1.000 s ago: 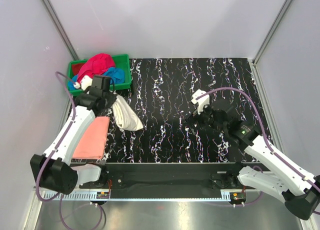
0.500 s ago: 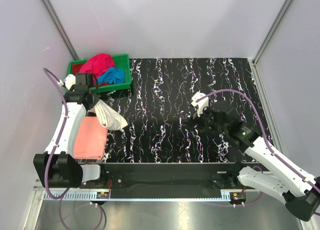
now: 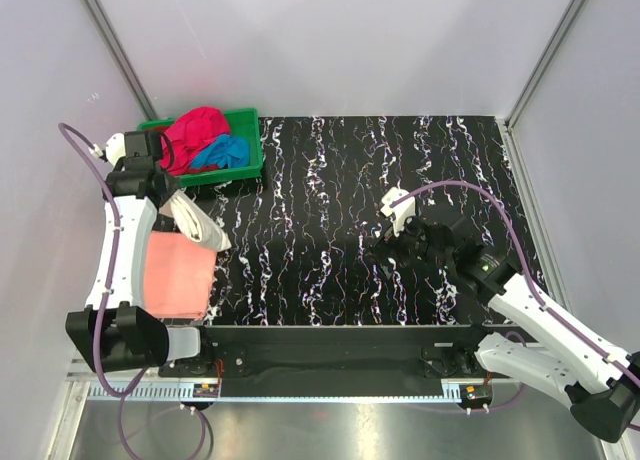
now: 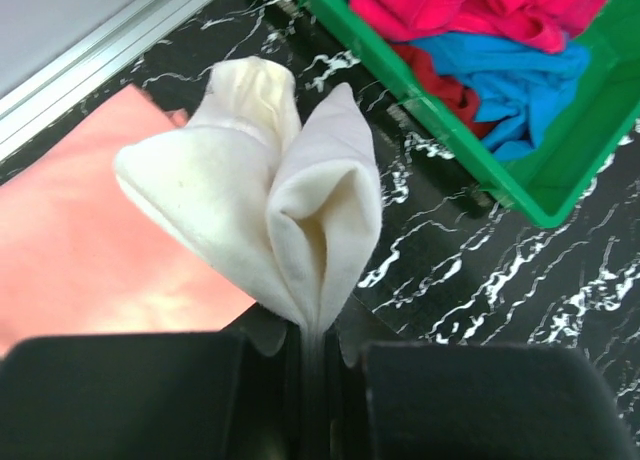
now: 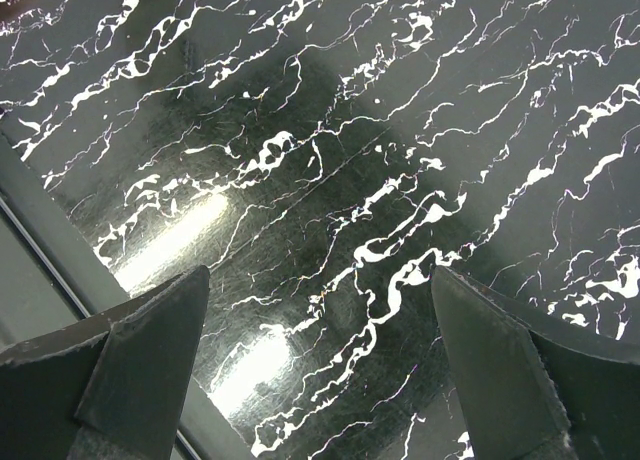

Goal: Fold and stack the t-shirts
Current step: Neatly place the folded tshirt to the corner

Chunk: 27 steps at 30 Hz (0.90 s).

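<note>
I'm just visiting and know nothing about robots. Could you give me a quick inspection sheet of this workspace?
Surface: black table with white marbling.
Job's things: cream t-shirt bunched, held by the left gripper; salmon-pink t-shirt folded flat, near left; magenta-red t-shirt and blue t-shirt crumpled in the green crate.
Clutter: green crate, far left corner; nothing else seen.
Grippers: left gripper shut on the cream t-shirt; right gripper open above the table.
Cables: purple cables loop off both arms.
Surroundings: pale walls, metal frame posts.
</note>
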### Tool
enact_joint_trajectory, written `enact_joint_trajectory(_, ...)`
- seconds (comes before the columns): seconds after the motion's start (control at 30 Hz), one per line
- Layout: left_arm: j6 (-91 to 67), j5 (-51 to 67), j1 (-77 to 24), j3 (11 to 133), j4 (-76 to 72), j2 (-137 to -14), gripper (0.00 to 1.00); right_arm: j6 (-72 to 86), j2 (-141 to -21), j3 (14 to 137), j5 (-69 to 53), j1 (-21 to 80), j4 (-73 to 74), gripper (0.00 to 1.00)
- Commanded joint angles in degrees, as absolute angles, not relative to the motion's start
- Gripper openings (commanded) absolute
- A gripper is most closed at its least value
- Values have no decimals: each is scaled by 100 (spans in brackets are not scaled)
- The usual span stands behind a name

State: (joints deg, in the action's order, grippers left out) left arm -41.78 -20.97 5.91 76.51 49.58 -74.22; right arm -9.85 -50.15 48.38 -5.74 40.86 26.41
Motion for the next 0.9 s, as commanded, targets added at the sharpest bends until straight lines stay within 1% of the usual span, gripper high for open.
enact_joint_trajectory(0.0,-3964,-1986,747,7735,4948,-7198,0,-984,-4966,4825,-747,4069,2496,100)
enact_joint_trajectory(0.33,-3490,-1776,1292,7278,4781,-6829,0,-932,-4948,4737,-809,4061,2505,100)
enact_joint_trajectory(0.43,-3323,-1495,1520,7172,4658,-6785,0,-897,-4948,4746,-826,4069,2496,100)
enact_joint_trajectory(0.87,-2347,-976,1872,7013,4175,-6715,0,-818,-4931,4623,-914,4069,2540,100)
